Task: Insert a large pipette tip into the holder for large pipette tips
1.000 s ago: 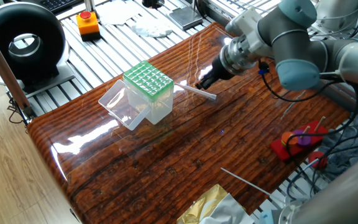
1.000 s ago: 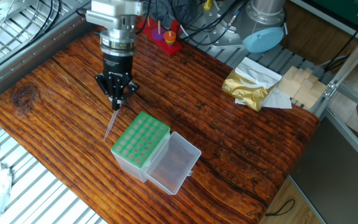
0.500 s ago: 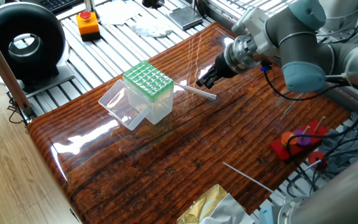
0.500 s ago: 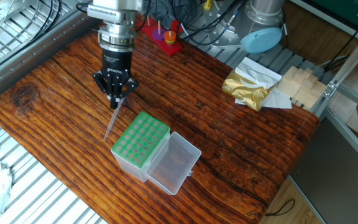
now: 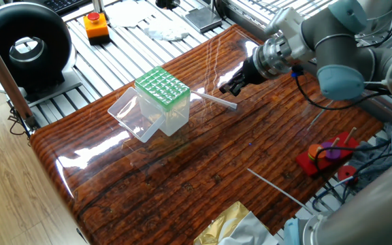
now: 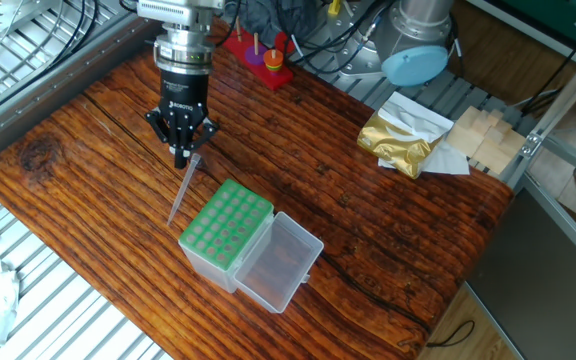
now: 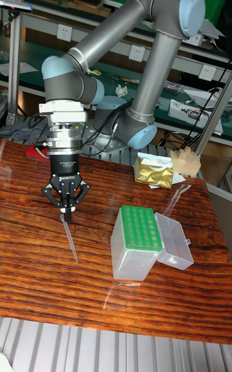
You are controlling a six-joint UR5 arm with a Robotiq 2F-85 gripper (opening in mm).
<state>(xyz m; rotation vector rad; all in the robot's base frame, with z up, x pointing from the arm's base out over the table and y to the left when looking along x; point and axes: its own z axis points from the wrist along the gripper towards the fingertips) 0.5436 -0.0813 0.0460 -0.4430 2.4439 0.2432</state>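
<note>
The large pipette tip (image 5: pixel 216 101) lies flat on the wooden table, a whitish tapered tube just beside the holder; it also shows in the other fixed view as the tip (image 6: pixel 181 195) and in the tall view as the tip (image 7: pixel 71 240). The holder (image 5: pixel 162 92) is a clear box with a green grid top (image 6: pixel 226 225), its clear lid (image 7: pixel 173 240) hanging open to one side. My gripper (image 6: pixel 180 160) hovers just over the tip's wide end, pointing down. Its fingertips meet in a point, shut on nothing (image 7: pixel 66 217). In the one fixed view the gripper (image 5: pixel 226 88) is beyond the tip.
A slim cable-tie tail sticks out from my arm above the table's edge. A gold foil bag (image 6: pixel 398 135), wooden blocks (image 6: pixel 483 135) and a red peg toy (image 5: pixel 329 153) sit around the table's borders. An orange button box (image 5: pixel 96 26) stands off the table.
The gripper has lifted a little and drifted back from the holder. The pipette tip has stayed where it lay on the table.
</note>
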